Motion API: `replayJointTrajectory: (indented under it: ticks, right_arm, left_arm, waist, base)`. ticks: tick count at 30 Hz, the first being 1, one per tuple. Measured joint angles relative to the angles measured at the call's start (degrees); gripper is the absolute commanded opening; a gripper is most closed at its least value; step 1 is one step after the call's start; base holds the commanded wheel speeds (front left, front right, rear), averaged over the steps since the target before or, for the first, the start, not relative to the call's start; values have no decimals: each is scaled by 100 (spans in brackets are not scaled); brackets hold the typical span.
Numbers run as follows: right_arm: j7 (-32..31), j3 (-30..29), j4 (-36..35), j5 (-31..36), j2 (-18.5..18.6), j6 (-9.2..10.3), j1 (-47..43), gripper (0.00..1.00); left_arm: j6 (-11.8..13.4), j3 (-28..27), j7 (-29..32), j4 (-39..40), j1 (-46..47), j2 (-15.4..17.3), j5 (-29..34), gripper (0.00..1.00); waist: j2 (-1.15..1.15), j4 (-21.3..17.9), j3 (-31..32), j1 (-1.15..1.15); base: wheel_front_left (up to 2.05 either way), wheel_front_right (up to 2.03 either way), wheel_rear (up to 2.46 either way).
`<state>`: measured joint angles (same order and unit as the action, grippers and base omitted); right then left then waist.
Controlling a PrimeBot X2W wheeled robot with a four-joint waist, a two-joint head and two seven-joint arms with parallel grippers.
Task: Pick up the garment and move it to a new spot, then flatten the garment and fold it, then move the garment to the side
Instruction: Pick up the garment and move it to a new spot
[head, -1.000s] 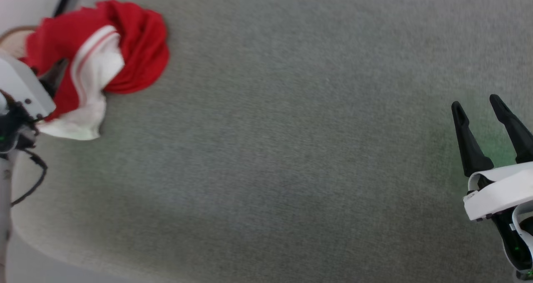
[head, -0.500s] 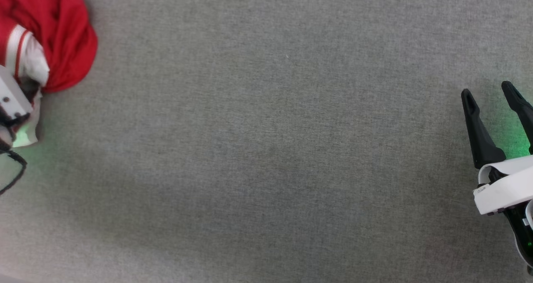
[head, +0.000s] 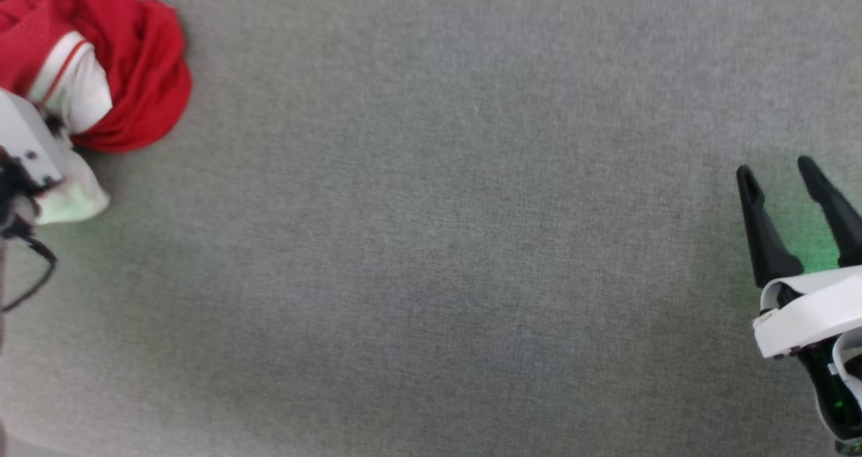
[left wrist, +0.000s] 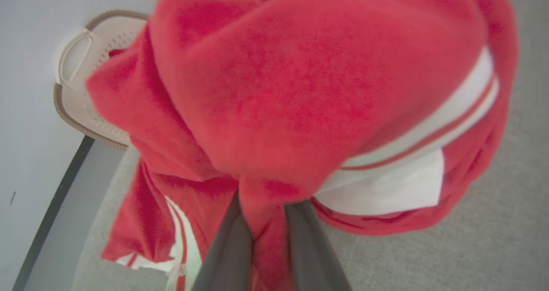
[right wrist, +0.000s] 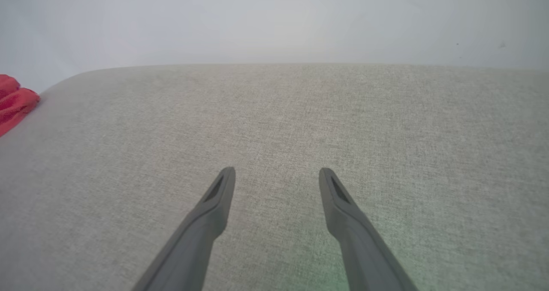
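Note:
The garment (head: 131, 73) lies bunched at the far left of the grey surface, red with a white panel and striped trim. In the left wrist view the garment (left wrist: 309, 81) bulges up close. My left gripper (left wrist: 263, 203) has its two dark fingers drawn together, with a fold of red cloth pinched between them. In the head view the left wrist's white housing (head: 27, 151) sits against the garment's near left edge, its fingertips hidden in the cloth. My right gripper (head: 781, 174) stands open far to the right, and its fingers (right wrist: 339, 196) are spread over bare surface.
A grey fabric-covered table (head: 438, 255) spreads between the two arms. A cream perforated basket (left wrist: 81, 81) with a brown rim sits beyond the table's dark edge, behind the garment. A pale wall (right wrist: 274, 21) rises past the far edge.
The head camera has shifted, so the whole picture slid. A dark left finger that showed against the red cloth one second ago is now buried in it. The right gripper stays open.

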<state>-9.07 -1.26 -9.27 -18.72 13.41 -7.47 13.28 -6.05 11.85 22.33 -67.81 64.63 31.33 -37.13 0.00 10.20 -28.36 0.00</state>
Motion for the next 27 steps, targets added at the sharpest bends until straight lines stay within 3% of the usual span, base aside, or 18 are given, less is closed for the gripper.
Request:
replayJointTrajectory:
  ticks: [13,27]
  right_arm:
    - [482,36,684,-124,-378,0,-352,100]
    - [906,13,1252,-181,-661,0,-479,100]
  left_arm:
    - [-107,437,-550,625,563,521,347,0]
    - [-116,907,69,2357,871,686,528,0]
  waist:
    - [0,167,1120,0]
    - [0,92,2331,0]
  base:
    - [0,0,0]
    - [0,0,0]
